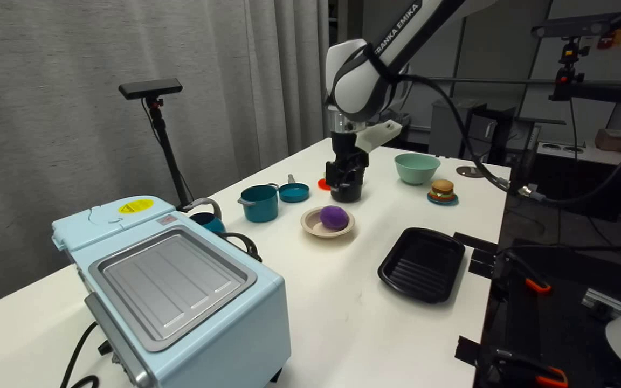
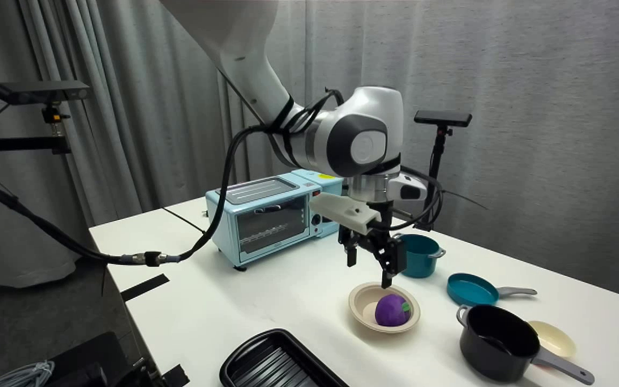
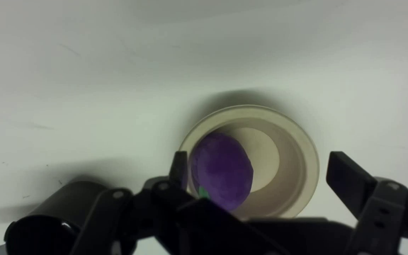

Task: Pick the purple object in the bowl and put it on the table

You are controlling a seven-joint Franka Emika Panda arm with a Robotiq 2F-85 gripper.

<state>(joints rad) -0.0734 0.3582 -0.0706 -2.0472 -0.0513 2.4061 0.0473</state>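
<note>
- Purple and roundish, with a small green patch, the purple object [image 2: 391, 312] is seated inside the bowl [image 2: 364, 305], off-centre towards one side of it.
- Cream-coloured and low-rimmed, the bowl is set upright on the white table [image 2: 309, 301].
- Above the table, near the bowl, the gripper [image 2: 369, 271] is held pointing downward. Its fingers [image 3: 349, 180] are spread wide apart; in the wrist view the bowl is framed between them, with one fingertip overlapping the rim.
- Near the bowl, a black pot [image 2: 495, 349] is placed, by which a cream dish [image 2: 556, 337] is partly hidden.
- Close by, a teal pot [image 2: 418, 258] and a teal pan [image 2: 470, 290] are set near each other.
- Near the bowl too, a ribbed black tray [image 1: 422, 264] is laid flat.
- Farther out, a light blue toaster oven [image 2: 272, 215] is stood.
- In an exterior view, a green bowl [image 1: 417, 170] is seen near a toy burger [image 1: 442, 187], which is rested on a teal plate [image 1: 454, 199].
</note>
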